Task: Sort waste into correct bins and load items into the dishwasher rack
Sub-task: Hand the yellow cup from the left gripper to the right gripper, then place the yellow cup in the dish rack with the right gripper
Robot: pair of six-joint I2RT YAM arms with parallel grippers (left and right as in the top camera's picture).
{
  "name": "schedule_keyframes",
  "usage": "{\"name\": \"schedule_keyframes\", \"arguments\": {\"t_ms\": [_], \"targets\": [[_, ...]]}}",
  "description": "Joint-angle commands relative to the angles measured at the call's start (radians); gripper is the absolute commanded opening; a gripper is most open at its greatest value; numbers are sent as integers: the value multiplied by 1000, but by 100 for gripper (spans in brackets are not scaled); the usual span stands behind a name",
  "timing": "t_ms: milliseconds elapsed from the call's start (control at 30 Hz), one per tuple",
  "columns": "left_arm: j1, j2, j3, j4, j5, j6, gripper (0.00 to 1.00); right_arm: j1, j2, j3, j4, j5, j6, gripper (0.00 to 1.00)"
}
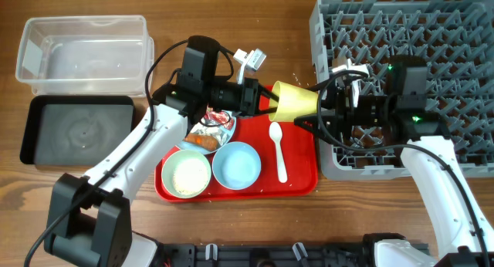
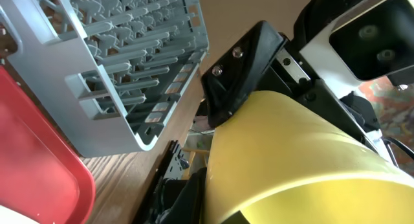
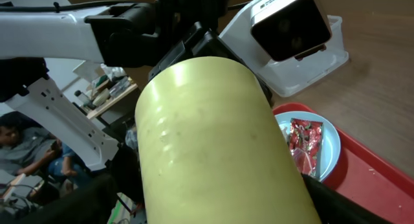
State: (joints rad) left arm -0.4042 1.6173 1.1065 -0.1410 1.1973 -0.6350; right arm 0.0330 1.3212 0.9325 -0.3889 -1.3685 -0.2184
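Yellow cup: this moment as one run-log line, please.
yellow cup sideways in air between left gripper and right gripper | over right edge of red tray | which gripper bears it: cannot tell | dishwasher rack: cup not in

the left arm (image 1: 127, 153) and right arm (image 1: 444, 174) have smooth white shells on the long links and boxy black housings at the joints. thin black cables (image 1: 164, 57) loop off them. small green lights (image 1: 417, 118) glow on the right one. a black wrist part (image 2: 259, 62) bears two silver screws (image 2: 239, 52). a wrist camera box (image 3: 288, 23) is white.
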Motion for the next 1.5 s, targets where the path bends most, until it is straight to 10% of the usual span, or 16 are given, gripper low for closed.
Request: {"name": "schedule_keyframes", "arguments": {"t_ms": [0, 300, 433, 767, 900, 1167, 1467], "targets": [[-5, -10, 14, 3, -10, -10, 4, 3, 10, 21, 3, -47, 39, 80], [-4, -10, 14, 4, -14, -10, 4, 3, 10, 21, 3, -45, 38, 68], [-4, -10, 14, 30, -23, -9, 23, 3, 10, 21, 5, -29, 38, 59], [86, -11, 14, -32, -47, 55, 23, 3, 9, 21, 8, 203, 122, 24], [142, -15, 14, -198, -204, 185, 22, 3, 5, 22, 5, 360, 180, 4], [273, -59, 14, -500, -594, 311, 17, -47, -59, 241, -391, 883, 253, 4], [303, -195, 14, -725, -1170, 340, 14, -423, -31, 541, -747, 1150, 248, 4]]}}
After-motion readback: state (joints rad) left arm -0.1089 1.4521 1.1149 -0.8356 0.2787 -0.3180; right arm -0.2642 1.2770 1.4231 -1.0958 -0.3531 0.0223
